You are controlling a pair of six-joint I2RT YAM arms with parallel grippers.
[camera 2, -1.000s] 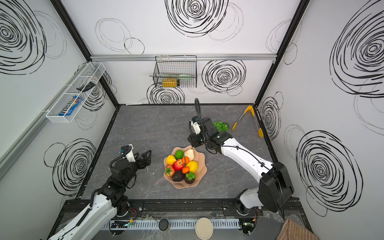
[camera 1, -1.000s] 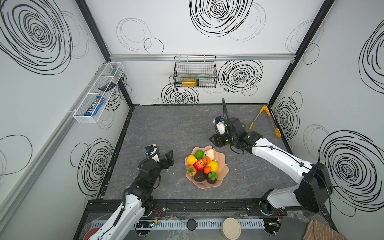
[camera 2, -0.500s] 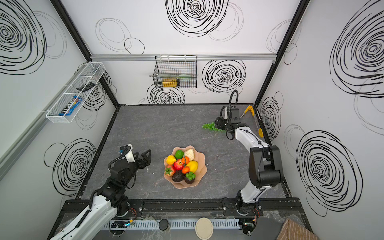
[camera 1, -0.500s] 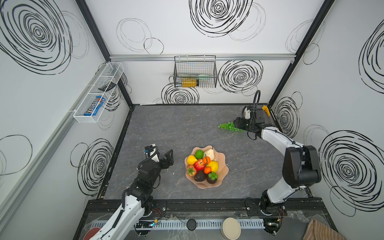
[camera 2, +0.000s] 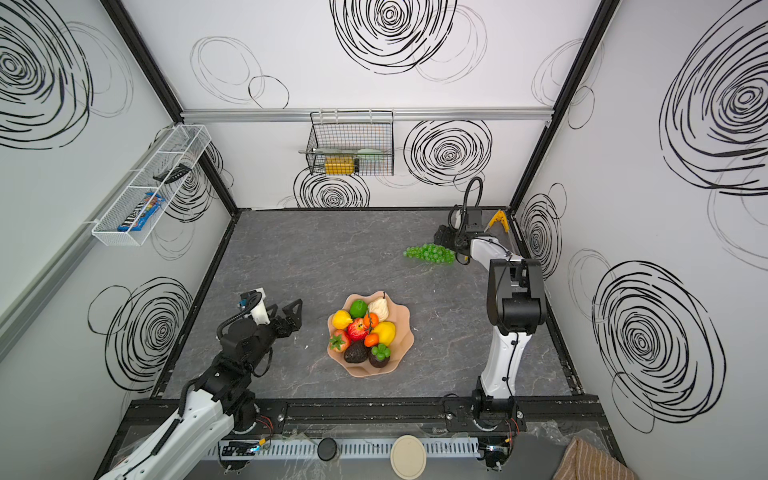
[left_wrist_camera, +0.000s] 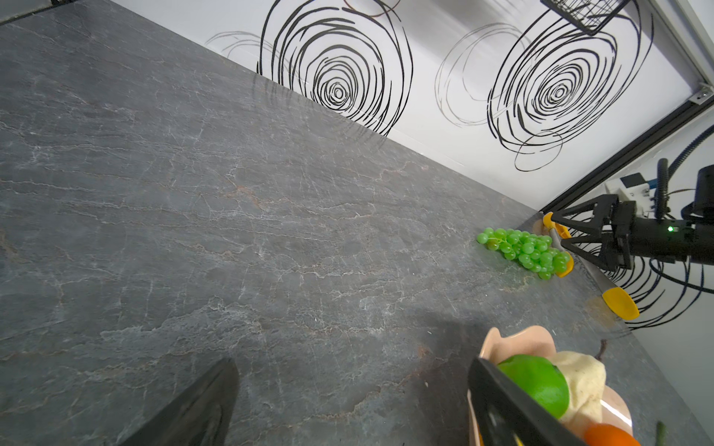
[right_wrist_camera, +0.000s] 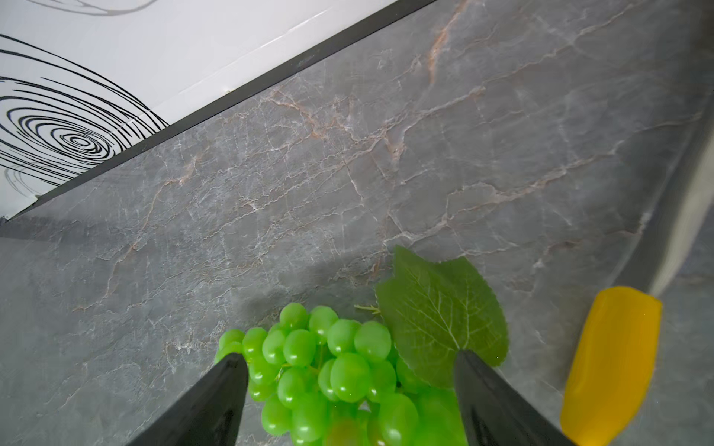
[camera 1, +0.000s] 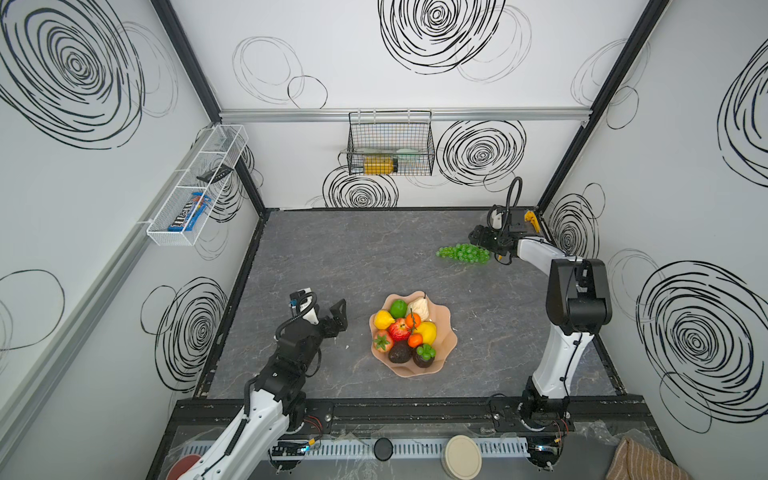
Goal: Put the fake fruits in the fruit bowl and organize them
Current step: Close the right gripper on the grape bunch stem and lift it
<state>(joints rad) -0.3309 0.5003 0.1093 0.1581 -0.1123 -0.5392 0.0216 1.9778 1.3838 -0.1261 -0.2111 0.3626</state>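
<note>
- Nearest the front rail, a cream round disc (camera 1: 460,456) lies outside the work surface, with a small black round knob (camera 1: 382,448) just beside it.
- On the grey marbled tabletop (camera 1: 332,257), the left gripper (camera 1: 337,318) hovers near the front left, its black jaws spread wide and holding nothing; in the left wrist view both fingers (left_wrist_camera: 201,405) frame bare tabletop.
- Just to the right of it sits the wide shallow peach-pink bowl with a wavy petal-like rim (camera 1: 446,332), visible in both top views (camera 2: 405,328).
- Inside the bowl lie glossy plastic fruits touching one another: a green lime (camera 1: 398,308), a pale pear (camera 1: 419,308), a yellow lemon (camera 1: 383,320), a red apple (camera 1: 400,329), a small orange (camera 1: 413,320), a second yellow lemon (camera 1: 427,332), a round red-orange fruit with a green leafy top and a dark avocado (camera 1: 400,352).
- Well apart from the bowl, toward the far right corner, a bunch of green plastic grapes (camera 1: 463,252) with a green fabric leaf (right_wrist_camera: 440,309) lies on the tabletop, outside the bowl.
- The right gripper (camera 1: 478,239) is at the grapes' right end; in the right wrist view its black jaws stand wide on either side of the bunch, not pressing it.
- Yellow-tipped metal tongs (left_wrist_camera: 618,303) lie near the grapes by the right wall.
- On the back wall hangs a black wire basket (camera 1: 390,143).
</note>
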